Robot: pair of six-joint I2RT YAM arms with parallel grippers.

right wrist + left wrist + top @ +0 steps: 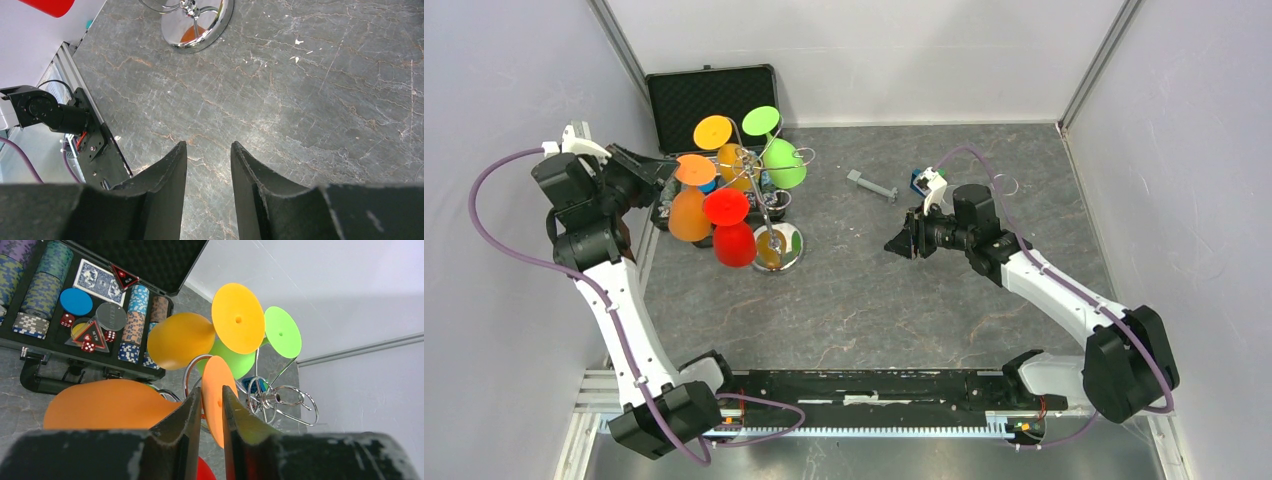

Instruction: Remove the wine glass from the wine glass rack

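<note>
An open black case (150, 260) of poker chips (132, 322), playing cards (97, 276) and red dice (67, 320) is seen right of and beyond the left gripper (212, 392).

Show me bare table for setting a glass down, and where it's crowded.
Bare: the wide stretch between the rack and the right claw, down to the base rail. Crowded: the far-left corner, where case, rack, glasses and left claw bunch together.

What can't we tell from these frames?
- Left wrist: whether the left gripper actually presses the orange wine glass foot; seen edge-on.
- Top: same contact, too small, gripper body in the way.
- Right wrist: wine glass rack hooks, cut off by top edge.
</note>
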